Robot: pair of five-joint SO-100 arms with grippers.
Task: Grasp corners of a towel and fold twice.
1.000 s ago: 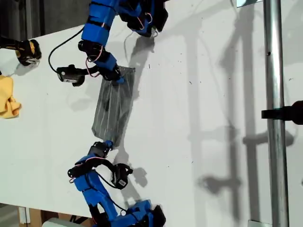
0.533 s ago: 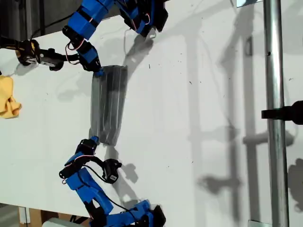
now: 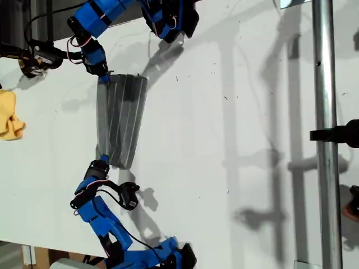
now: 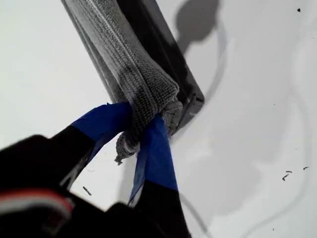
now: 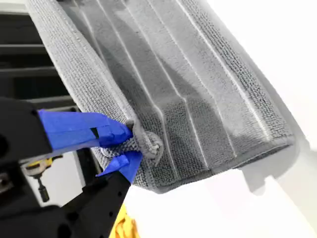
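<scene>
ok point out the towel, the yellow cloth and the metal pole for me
towel (image 3: 120,126): exterior view, middle of its striped grey face.
yellow cloth (image 3: 8,117): exterior view, its bunched body at the view's left edge.
metal pole (image 3: 326,84): exterior view, upper shaft near the view's right.

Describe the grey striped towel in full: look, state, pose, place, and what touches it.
The towel is a thin dark-grey terry cloth with fine white pinstripes, folded into a long band. It is held stretched above the white table, towards the exterior view's left, tapering slightly toward that view's bottom. My first gripper pinches a bunched corner at one end; my second gripper pinches the other. Which arm holds which end in the exterior view is unclear.
</scene>
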